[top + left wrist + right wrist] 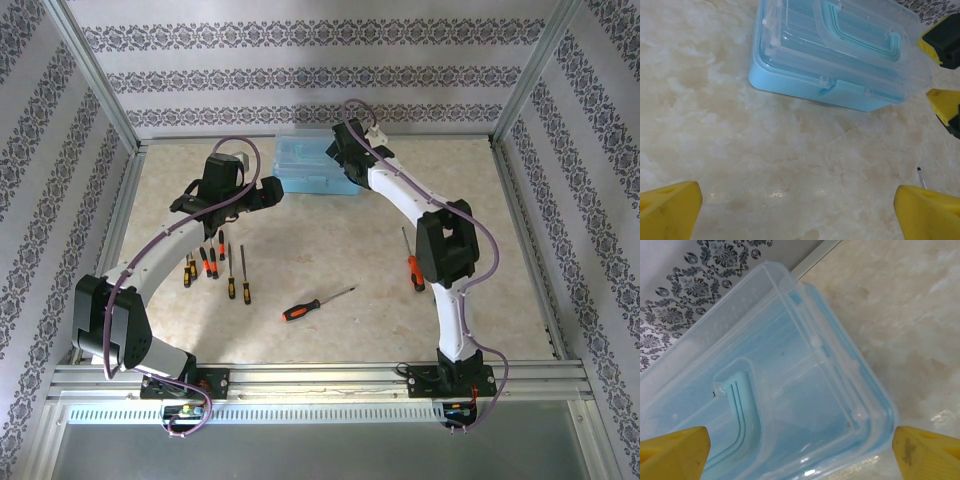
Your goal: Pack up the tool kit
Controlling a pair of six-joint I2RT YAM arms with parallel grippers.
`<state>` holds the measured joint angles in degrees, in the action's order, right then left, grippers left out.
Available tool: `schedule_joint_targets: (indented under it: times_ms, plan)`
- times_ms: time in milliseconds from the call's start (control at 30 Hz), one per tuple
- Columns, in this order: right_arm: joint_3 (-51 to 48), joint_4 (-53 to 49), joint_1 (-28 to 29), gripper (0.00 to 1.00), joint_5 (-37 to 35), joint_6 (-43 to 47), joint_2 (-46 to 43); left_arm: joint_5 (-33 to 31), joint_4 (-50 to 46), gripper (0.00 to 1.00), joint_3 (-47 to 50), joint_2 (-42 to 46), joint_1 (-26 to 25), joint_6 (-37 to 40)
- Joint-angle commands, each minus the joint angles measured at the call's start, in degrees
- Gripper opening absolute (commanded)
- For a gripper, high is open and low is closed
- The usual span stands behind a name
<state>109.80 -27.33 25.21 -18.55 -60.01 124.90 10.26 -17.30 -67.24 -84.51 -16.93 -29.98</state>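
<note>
Jaws of the left gripper [800, 207] and the right gripper [800, 450] are both released and grasp nothing. Nearest the arm bases, an orange-handled screwdriver [315, 303] lies alone on the bench [330, 240]. A row of small screwdrivers [215, 265] lies to its left, and a thin-shafted screwdriver [414, 272] lies beside the right arm. At the far edge sits the blue tool box [298, 170], its clear lid [805, 40] down. The right gripper is above the box and the left gripper hovers just short of it.

No text, label, brand or number can be read anywhere: the blue box [805, 85], the screwdrivers [300, 311] on the bench [330, 250] and the walls [300, 40] bear only a floral pattern, no letters.
</note>
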Motion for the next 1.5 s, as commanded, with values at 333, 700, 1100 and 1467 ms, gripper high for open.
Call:
schedule_joint_targets:
  times_ms: [333,700,1100,1467]
  plan:
    - [2.9,-5.7,0.9,0.93,2.7,-0.2,5.1,-0.9,0.5,0.99,-0.6,0.7,-0.8,1.1]
    - [-10.9,0.7,-2.9,0.86,11.2,7.5,-1.6,-1.0,0.4,0.99,-0.6,0.0,-0.9,1.2]
    - [-7.4,-6.2,-11.0,0.85,14.0,23.2,-5.5,-0.4,0.3,0.99,-0.7,-1.7,-0.8,1.2]
    - [-11.5,-5.0,-5.4,0.91,8.6,17.8,-10.8,0.8,0.2,0.99,-1.2,-2.4,-0.8,0.7]
